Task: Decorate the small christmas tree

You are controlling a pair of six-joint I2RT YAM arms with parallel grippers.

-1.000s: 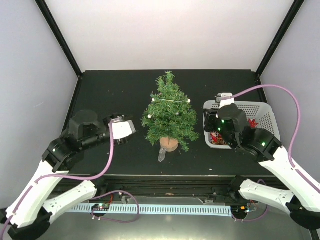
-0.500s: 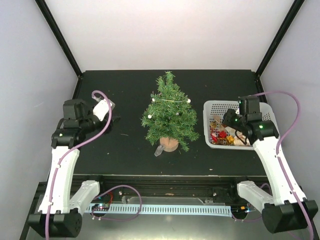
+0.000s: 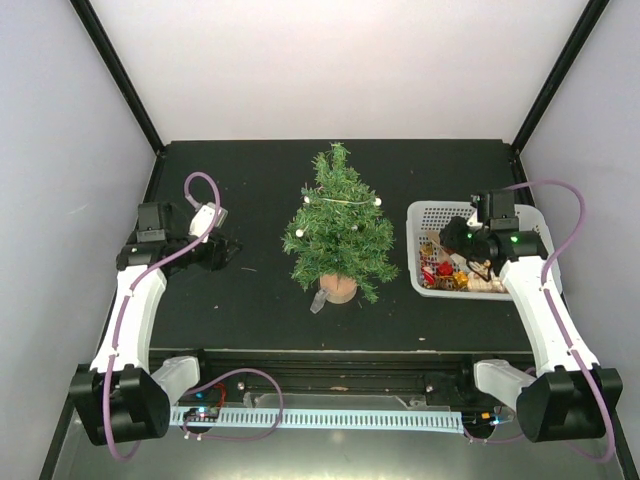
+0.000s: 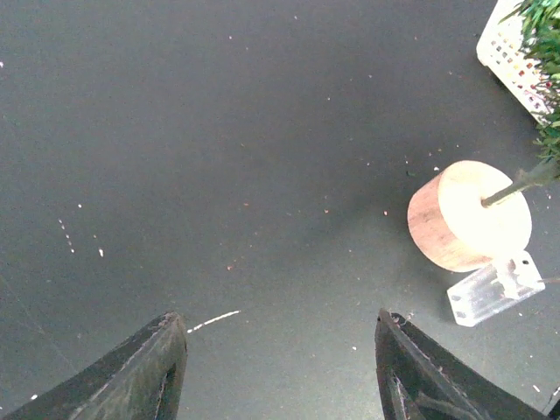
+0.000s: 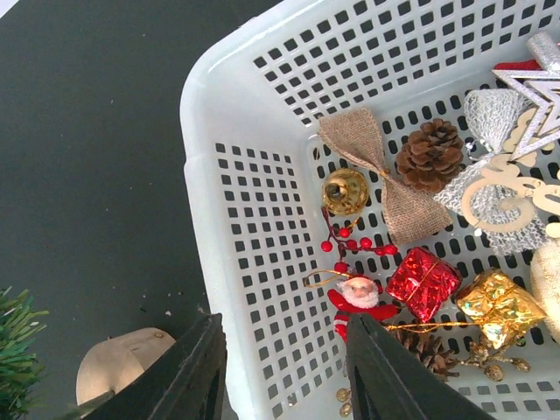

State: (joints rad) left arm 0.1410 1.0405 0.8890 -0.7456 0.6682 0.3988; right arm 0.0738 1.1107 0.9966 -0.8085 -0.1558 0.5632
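Tree: the small christmas tree (image 3: 338, 225) stands upright at the middle of the dark bench (image 3: 240, 175); its round wooden base (image 4: 468, 214) sits flat on the surface; a thin strand with white beads (image 3: 341, 202) runs across the upper branches

Beside the base: a small clear plastic piece (image 4: 496, 289) lies right against the base on its near side; whether they actually touch, I cannot tell

Basket: the white perforated basket (image 5: 229, 122) sits to the right of the tree, apart from it

In the basket, and it is crowded: a burlap bow (image 5: 372, 166) next to a pine cone (image 5: 429, 155); a gold bell (image 5: 345, 191); a sprig of red berries (image 5: 350, 241); a little Santa figure (image 5: 359, 297); a red gift box (image 5: 423, 282) beside a gold gift box (image 5: 499, 306)

Left end effector (image 4: 280, 322): released; fingers wide apart with nothing between them; well above bare bench, left of the tree and well apart from it

Right end effector (image 5: 284, 328): released as well; fingers parted, nothing held; poised over the basket's wall on the tree side, the Santa figure just beside one fingertip
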